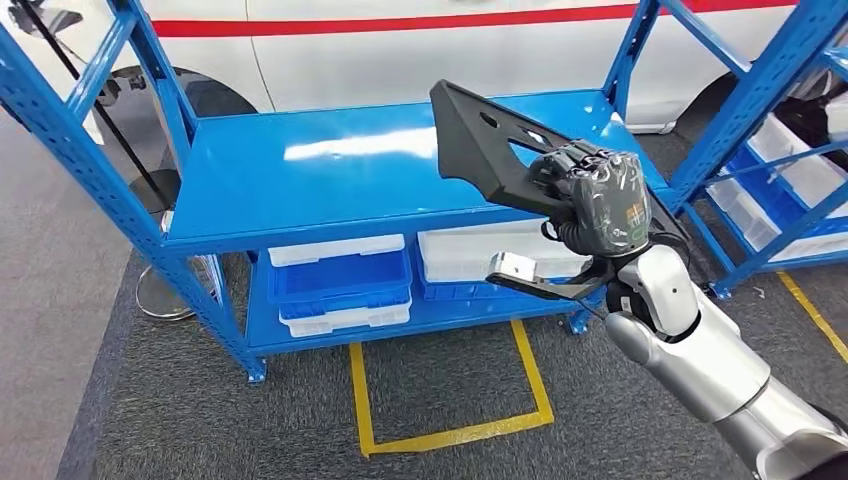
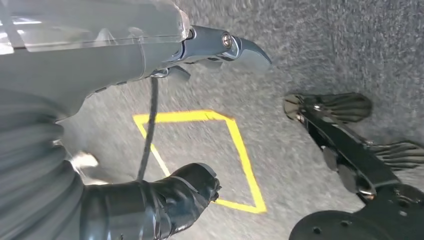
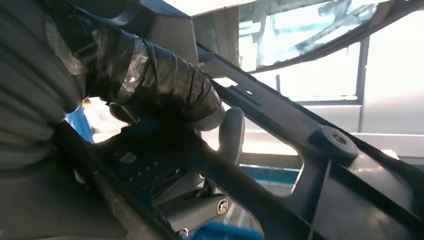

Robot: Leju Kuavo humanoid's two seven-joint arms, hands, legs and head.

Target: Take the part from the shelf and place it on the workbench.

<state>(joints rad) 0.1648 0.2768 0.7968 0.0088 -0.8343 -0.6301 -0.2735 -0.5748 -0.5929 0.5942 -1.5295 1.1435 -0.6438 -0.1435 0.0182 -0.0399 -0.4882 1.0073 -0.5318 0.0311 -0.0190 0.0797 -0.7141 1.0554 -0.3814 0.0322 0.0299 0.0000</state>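
right fingers (image 1: pixel 578 165) grip black part (image 1: pixel 480 140) | left fingers (image 2: pixel 200 182) apart, empty | lower-shelf bins (image 1: pixel 340 285) contents unclear

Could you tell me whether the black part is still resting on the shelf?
No, it is lifted: the right hand grips the black part, tilted above the blue shelf top.

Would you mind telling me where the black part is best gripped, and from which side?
Grip the black part along its narrow lower edge, coming from the robot's side, as the right hand does now. That edge looks thin enough to wrap, and the cut-outs leave a bar; the broad end tilts up over the shelf.
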